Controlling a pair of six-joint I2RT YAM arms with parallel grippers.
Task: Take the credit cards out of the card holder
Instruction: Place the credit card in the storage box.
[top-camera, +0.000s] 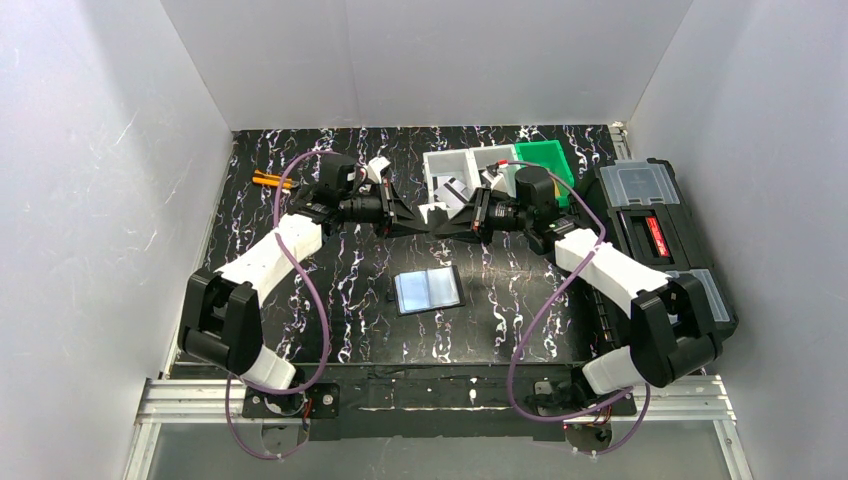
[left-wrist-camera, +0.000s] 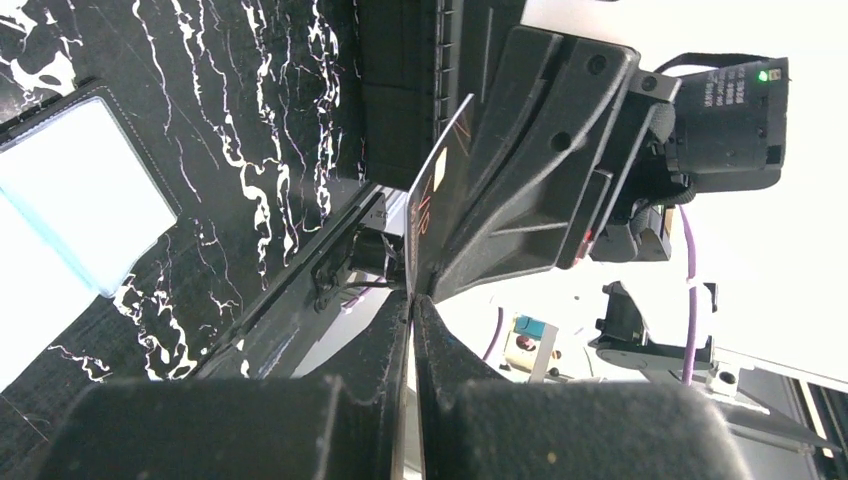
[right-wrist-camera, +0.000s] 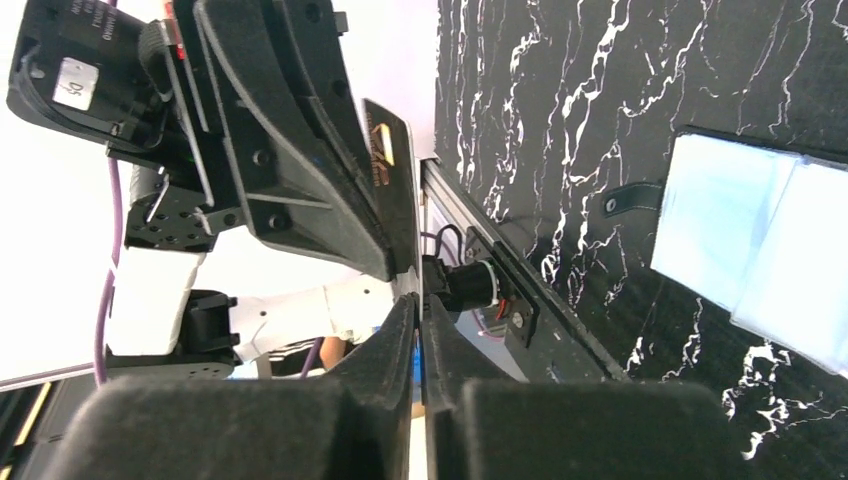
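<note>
Black white-veined table (top-camera: 330, 270) bears the open card holder (top-camera: 428, 290) at mid-frame, its blue-grey inside facing up. Just above it in the top view, the left gripper (left-wrist-camera: 412, 298) and right gripper (right-wrist-camera: 418, 300) meet tip to tip. Each is pinched narrow on one card (left-wrist-camera: 438, 190), held on edge and off the holder.

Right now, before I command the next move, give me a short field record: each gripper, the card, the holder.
left gripper: shut on credit card, raised above the table
right gripper: shut on the same card from the opposite side, tip to tip with the left
credit card: on edge in the air between both grippers, out of the holder
card holder: open flat on the table, glossy inside up, no gripper on it
cards left in holder: cannot tell
</note>
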